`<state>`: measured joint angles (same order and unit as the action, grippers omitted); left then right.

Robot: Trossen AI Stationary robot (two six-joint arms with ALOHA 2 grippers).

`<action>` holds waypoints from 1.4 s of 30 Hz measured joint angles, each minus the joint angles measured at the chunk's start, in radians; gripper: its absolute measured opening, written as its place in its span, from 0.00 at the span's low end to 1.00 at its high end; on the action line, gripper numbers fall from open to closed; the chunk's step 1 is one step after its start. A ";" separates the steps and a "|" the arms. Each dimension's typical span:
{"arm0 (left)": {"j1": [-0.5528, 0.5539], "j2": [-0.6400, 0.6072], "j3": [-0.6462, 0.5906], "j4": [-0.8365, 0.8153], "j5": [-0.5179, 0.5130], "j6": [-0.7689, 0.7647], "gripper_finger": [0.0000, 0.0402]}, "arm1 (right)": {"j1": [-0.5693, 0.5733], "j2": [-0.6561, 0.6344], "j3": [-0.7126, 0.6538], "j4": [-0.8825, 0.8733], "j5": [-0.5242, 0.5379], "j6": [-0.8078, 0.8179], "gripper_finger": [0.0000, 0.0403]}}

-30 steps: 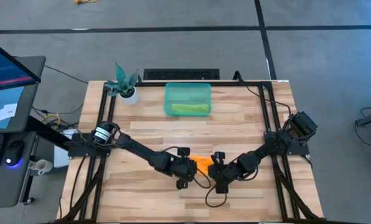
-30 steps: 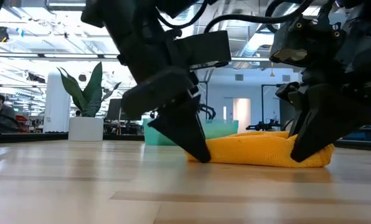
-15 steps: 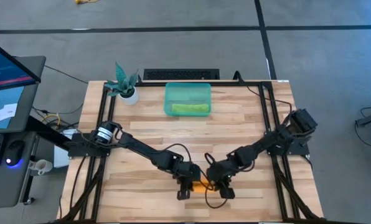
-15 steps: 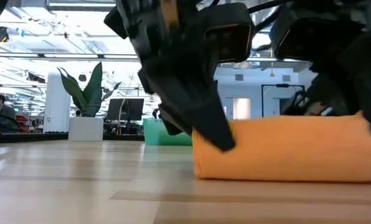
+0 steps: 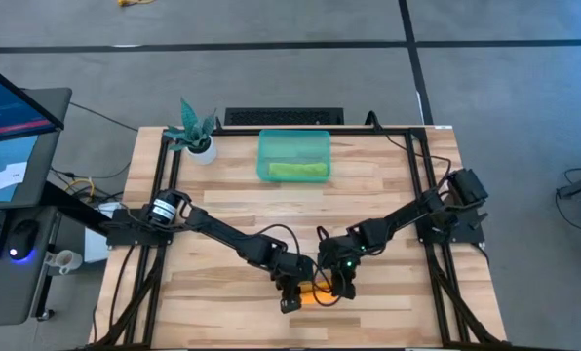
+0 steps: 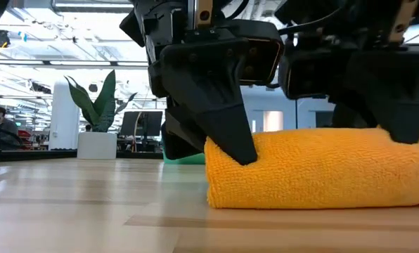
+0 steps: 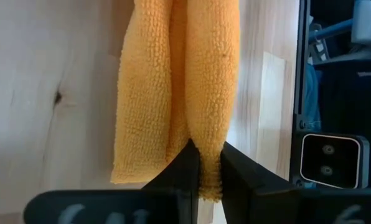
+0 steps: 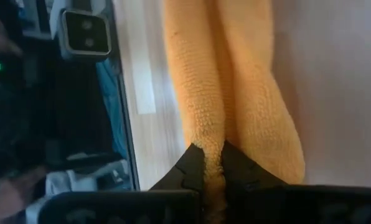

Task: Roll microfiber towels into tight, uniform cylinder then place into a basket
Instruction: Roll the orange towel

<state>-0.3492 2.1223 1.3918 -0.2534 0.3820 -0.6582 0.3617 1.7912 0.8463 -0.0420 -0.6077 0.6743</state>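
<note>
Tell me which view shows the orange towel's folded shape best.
The low view: the orange towel fills it side-on as a thick roll lying on the table. Each wrist view shows only one end, pinched in that arm's jaws. The high view shows just a sliver between the left gripper and right gripper.

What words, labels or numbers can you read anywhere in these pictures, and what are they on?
No text can be read in any view.
Monitor left of the table: lines on its screen, too small to read.
White paper on the desk below it: a dark mark, too small to read.
</note>
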 joint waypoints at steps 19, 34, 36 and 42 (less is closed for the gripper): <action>-0.005 -0.001 -0.004 -0.076 -0.053 0.074 0.19 | -0.010 -0.003 -0.006 -0.048 0.003 0.066 0.10; -0.059 -0.025 -0.004 -0.109 -0.187 0.278 0.35 | -0.037 -0.003 -0.003 -0.081 0.022 0.032 0.10; -0.095 -0.040 -0.006 -0.109 -0.280 0.330 0.33 | -0.046 -0.003 -0.003 -0.080 0.022 0.032 0.10; -0.179 -0.087 -0.002 -0.028 -0.518 0.466 0.28 | -0.071 -0.003 -0.002 -0.078 0.029 0.036 0.10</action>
<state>-0.5285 2.0349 1.3894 -0.2810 -0.1357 -0.1922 0.2907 1.7878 0.8444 -0.1196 -0.5789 0.7107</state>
